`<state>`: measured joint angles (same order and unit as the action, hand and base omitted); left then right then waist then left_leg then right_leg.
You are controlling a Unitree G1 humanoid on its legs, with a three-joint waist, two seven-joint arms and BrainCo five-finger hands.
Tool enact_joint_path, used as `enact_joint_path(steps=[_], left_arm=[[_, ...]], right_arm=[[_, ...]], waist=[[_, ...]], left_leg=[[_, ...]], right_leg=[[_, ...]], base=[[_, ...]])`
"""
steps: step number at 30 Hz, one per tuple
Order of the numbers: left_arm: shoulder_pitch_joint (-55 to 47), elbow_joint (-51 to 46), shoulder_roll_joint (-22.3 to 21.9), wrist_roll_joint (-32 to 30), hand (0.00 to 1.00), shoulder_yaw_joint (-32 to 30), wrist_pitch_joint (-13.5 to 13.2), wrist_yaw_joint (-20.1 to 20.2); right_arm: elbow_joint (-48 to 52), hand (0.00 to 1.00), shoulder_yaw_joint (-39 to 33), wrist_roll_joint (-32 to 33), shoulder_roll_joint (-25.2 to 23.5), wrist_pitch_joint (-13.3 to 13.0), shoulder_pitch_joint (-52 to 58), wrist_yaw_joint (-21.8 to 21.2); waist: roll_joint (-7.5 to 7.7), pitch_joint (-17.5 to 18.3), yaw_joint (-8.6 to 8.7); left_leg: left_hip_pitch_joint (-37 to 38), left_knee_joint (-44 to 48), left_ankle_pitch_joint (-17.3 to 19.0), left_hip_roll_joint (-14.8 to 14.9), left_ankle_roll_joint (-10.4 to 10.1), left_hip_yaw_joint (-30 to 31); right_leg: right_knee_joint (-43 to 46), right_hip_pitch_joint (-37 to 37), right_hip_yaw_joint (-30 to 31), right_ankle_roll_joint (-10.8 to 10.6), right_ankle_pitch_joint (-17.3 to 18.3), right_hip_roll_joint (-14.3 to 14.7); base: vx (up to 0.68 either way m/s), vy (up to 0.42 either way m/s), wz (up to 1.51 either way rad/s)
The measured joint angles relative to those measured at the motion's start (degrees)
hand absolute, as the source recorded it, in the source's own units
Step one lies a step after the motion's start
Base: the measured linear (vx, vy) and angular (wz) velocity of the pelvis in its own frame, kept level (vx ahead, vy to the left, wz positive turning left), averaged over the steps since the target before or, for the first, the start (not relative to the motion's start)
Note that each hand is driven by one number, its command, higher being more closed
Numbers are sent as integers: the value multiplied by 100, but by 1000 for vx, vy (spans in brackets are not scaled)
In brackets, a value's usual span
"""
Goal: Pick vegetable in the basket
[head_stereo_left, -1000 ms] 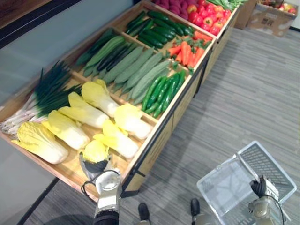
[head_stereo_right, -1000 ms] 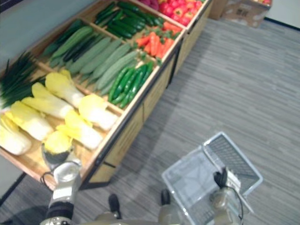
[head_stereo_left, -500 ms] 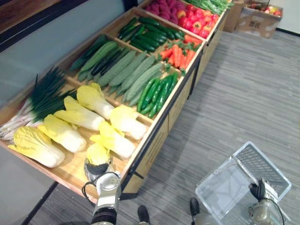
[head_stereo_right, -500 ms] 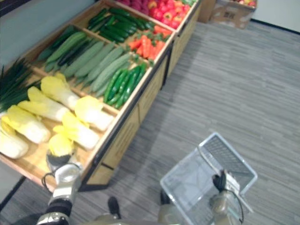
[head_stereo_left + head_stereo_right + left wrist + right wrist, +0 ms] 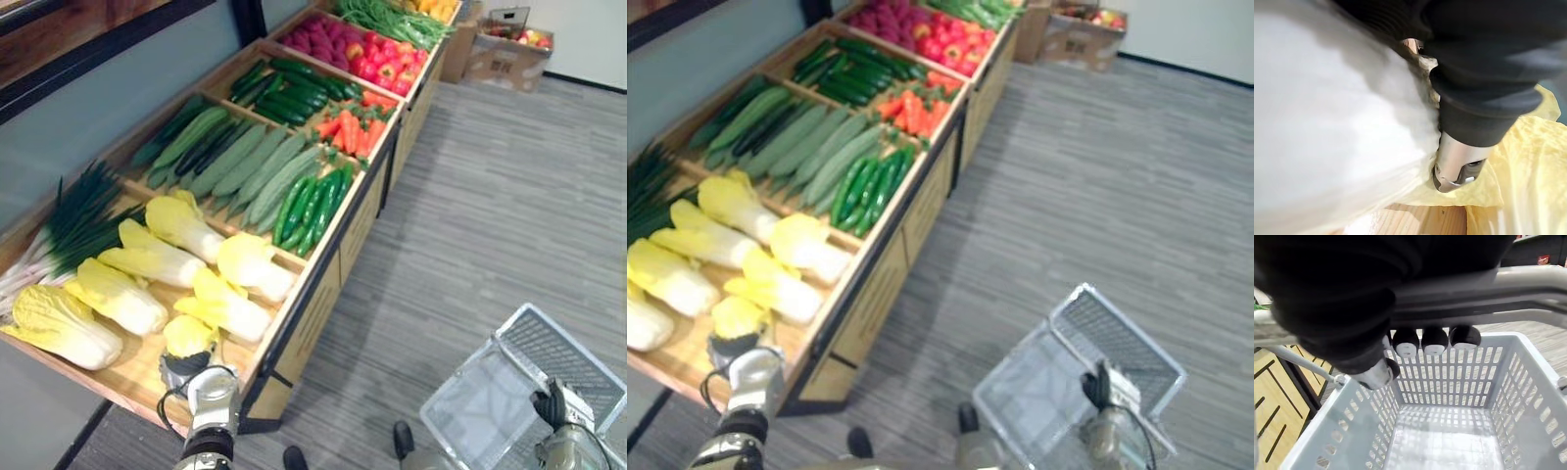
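At the crate [image 5: 294,299] of cabbages [image 5: 147,259], left hand [image 5: 186,370] fingers [image 5: 1459,161] clasp a cabbage [image 5: 189,335]; right hand [image 5: 552,403] fingers [image 5: 1434,340] wrap the basket's [image 5: 490,392] handle [image 5: 1474,289].

The pale grey plastic basket [image 5: 1449,382] has smooth, faintly glossy perforated walls. The light wooden display crate [image 5: 127,377] looks matt and grainy. The yellow-leaved cabbage [image 5: 189,335] is crinkled, its white stalk smooth. The grey striped carpet [image 5: 509,196] looks rough.

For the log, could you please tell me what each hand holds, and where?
Right hand: the basket, fingers round its handle. Left hand: a cabbage, by its white stem end.
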<state>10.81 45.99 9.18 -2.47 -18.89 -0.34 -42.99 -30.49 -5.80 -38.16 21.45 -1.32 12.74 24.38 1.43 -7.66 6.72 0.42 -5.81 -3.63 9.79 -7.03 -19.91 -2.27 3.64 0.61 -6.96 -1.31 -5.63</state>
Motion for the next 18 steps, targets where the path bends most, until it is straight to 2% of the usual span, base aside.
enact_joint_path(steps=[4,5,11,14,18], left_arm=[[20,-59,-4,10,100,-54,19,-3],[-13,-168,-26,29,100,-88,53,-3],[-429,-1200,-269,243,100,-182,101,-10],[-612,-1636,-315,239,100,-192,99,-67],[-893,-2250,-485,234,100,-274,95,-81]], right_arm=[[-158,100,62,1,-1,-29,-39,-100],[-192,100,89,2,-7,-31,-32,-137],[-195,100,65,-7,-189,67,-42,-220],[-244,100,-59,-9,-254,176,-63,-243],[-471,100,-167,-6,-267,248,-247,-279]], waist=[[58,130,-9],[41,219,-14],[220,341,-58],[207,351,-77],[87,421,-106]], left_leg=[[0,0,0,-6,0,14],[-1,-2,0,-9,0,25],[-33,-2,-2,-52,6,203],[-33,-1,-4,-116,10,340],[-41,-4,-22,-173,34,500]], right_leg=[[-23,-18,-16,-3,-3,-8],[-37,-39,-31,-3,-3,-12],[-69,-144,-214,-4,-3,-64],[-72,-218,-355,-6,-2,-127],[-87,-313,-507,-9,1,-185]], base=[[0,0,0],[14,-9,8],[7,-6,16],[13,6,21],[0,2,17]])
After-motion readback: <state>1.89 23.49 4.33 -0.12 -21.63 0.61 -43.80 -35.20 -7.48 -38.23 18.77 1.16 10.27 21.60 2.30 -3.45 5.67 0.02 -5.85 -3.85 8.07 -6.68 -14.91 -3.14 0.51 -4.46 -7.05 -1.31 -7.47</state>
